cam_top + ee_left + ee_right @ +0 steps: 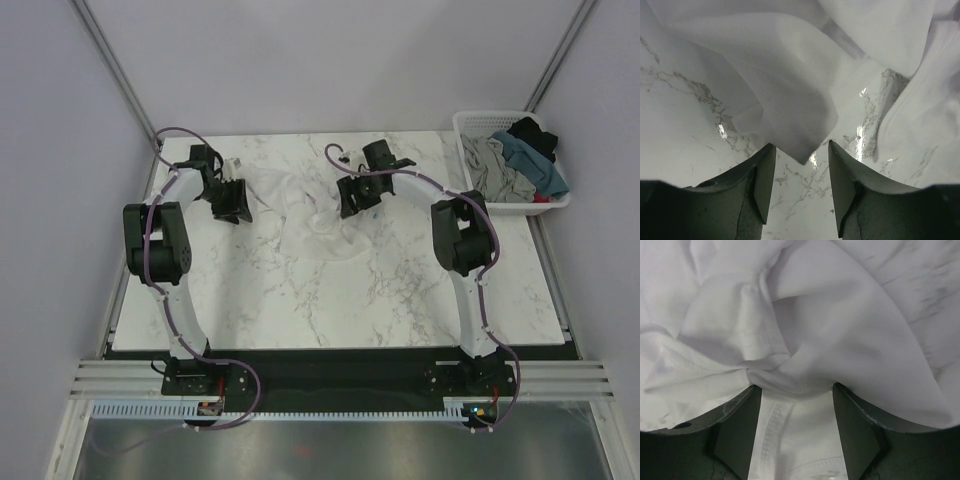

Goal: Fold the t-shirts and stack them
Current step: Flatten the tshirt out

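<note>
A large white t-shirt lies crumpled on the marble table, between my two grippers. My left gripper is open at the shirt's left edge. In the left wrist view a loose corner of the shirt ends just ahead of the fingertips, with bare marble between the jaws. My right gripper is open over the shirt's right side. In the right wrist view bunched white fabric with a stitched hem lies between the open jaws and over their tips. Grey, teal-blue and black shirts lie in the basket.
A white lattice basket stands on the table's back right corner. Grey walls with metal posts close in the back and sides. The table's near edge runs just in front of the arm bases.
</note>
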Controlling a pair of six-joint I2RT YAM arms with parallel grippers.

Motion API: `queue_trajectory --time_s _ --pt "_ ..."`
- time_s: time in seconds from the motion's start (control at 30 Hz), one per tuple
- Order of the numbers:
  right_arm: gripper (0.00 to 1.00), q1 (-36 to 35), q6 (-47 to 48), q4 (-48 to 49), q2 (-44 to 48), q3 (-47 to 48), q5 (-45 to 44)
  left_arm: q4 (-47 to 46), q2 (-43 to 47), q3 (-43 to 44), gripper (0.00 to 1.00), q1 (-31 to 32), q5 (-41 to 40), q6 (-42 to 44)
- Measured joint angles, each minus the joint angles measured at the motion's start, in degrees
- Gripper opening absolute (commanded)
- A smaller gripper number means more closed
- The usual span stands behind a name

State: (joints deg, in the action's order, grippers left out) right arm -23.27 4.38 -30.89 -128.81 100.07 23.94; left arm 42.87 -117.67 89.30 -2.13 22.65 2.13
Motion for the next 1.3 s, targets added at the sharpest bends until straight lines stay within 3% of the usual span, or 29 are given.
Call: queue_trajectory --time_s 0.27,0.47,0.6,0.77,0.87,1.03,1.3 --pt "0.72 6.2 3.6 0.5 -10.2 16.6 -7.8 0.1 0.3 -0.1 0.54 1.6 0.5 0.0" --pt "0.71 6.2 5.4 1.2 -10.4 18.4 -14.1 0.2 3.7 -2.2 0.54 2.5 0.5 0.0" --pt "0.65 5.1 6.2 3.7 -2.0 8.8 -16.2 0.3 6.9 -3.3 0.54 3.1 0.5 0.0" --pt "0.59 0.9 9.3 10.6 17.1 -8.7 -16.5 0.1 7.9 -3.3 0.54 3.3 0.4 0.0" --pt "0.57 -3.0 11.0 13.4 24.4 -14.4 -15.4 0.0 7.9 -3.3 0.54 3.2 0.3 0.0" --pt "0.57 -7.0 11.5 16.5 24.4 -16.7 -13.6 -0.2 7.9 -3.0 0.54 3.2 0.2 0.0" --pt "0.57 -7.4 11.0 16.8 13.7 -13.8 -13.8 -0.5 8.0 -3.6 0.54 3.2 0.2 0.0"
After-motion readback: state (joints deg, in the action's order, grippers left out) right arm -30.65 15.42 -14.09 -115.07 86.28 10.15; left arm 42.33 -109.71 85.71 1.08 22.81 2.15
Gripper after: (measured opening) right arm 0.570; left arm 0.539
